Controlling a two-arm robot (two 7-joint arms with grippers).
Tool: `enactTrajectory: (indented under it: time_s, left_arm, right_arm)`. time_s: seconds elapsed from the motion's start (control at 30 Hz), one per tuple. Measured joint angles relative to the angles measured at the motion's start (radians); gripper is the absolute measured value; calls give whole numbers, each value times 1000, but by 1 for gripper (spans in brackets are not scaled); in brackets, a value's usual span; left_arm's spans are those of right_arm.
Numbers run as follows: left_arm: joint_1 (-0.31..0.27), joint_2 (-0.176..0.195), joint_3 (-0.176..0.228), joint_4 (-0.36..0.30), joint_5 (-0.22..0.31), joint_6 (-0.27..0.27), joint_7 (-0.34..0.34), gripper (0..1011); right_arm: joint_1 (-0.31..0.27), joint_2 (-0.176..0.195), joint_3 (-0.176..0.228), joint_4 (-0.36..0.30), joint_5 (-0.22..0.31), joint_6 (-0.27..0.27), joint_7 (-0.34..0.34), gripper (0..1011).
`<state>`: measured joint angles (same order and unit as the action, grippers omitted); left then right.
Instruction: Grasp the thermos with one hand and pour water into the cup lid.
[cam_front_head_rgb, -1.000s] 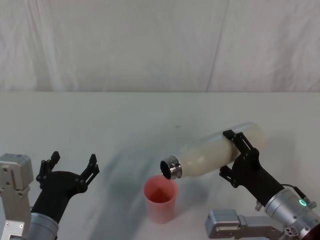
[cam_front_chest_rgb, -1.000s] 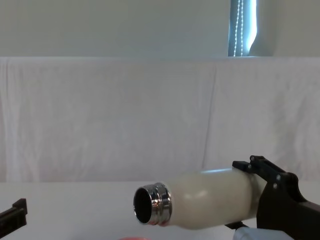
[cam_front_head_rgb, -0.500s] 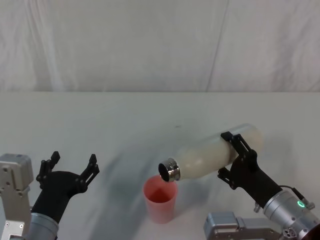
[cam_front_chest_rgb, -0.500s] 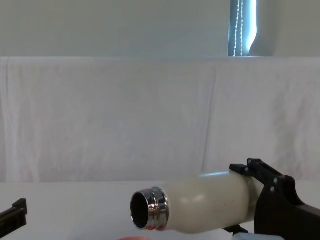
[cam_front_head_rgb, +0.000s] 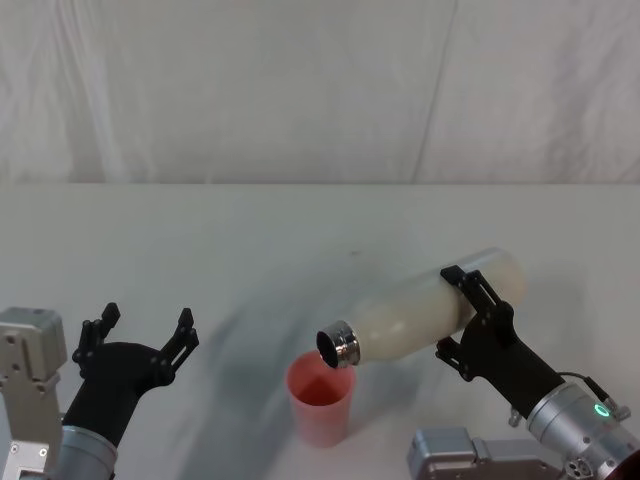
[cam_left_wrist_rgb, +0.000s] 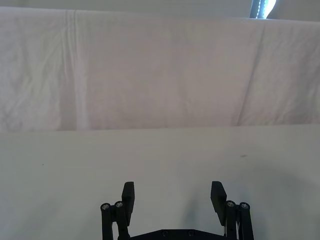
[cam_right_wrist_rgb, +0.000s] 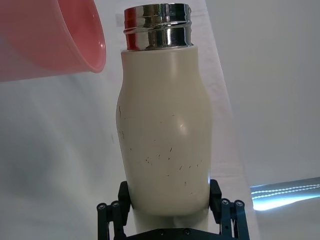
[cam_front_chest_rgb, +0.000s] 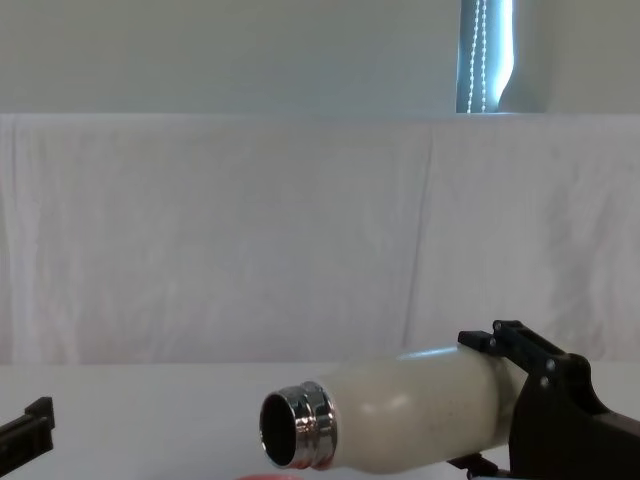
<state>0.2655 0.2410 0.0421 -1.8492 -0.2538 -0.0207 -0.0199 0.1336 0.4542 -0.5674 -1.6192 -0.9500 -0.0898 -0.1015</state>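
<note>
My right gripper (cam_front_head_rgb: 470, 310) is shut on the lower body of the cream-white thermos (cam_front_head_rgb: 425, 312), holding it tipped over in the air with its steel neck (cam_front_head_rgb: 336, 347) pointing down and left. The neck's open mouth hangs just above the rim of the pink cup lid (cam_front_head_rgb: 321, 398), which stands upright on the table. The right wrist view has the thermos (cam_right_wrist_rgb: 165, 135) between the gripper (cam_right_wrist_rgb: 170, 197) fingers, with the cup lid (cam_right_wrist_rgb: 50, 37) to the left of the neck. In the chest view the thermos (cam_front_chest_rgb: 400, 425) lies tilted low. My left gripper (cam_front_head_rgb: 140, 330) rests open at the table's near left, also (cam_left_wrist_rgb: 172, 197).
A white cloth covers the table (cam_front_head_rgb: 300, 230) and a white curtain (cam_front_head_rgb: 320, 90) hangs behind it. Bare tabletop lies between the two arms and beyond the cup lid.
The right gripper has tipped the thermos a little further, and its steel mouth has dropped slightly lower over the cup lid. The left arm has not moved.
</note>
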Motion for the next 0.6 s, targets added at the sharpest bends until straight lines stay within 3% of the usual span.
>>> enactTrajectory:
  time_s: [0.6]
  left_arm:
    - [0, 0, 0, 0, 0, 0, 0, 1001]
  right_arm:
    - [4, 4, -5, -3, -14, 8, -3, 955]
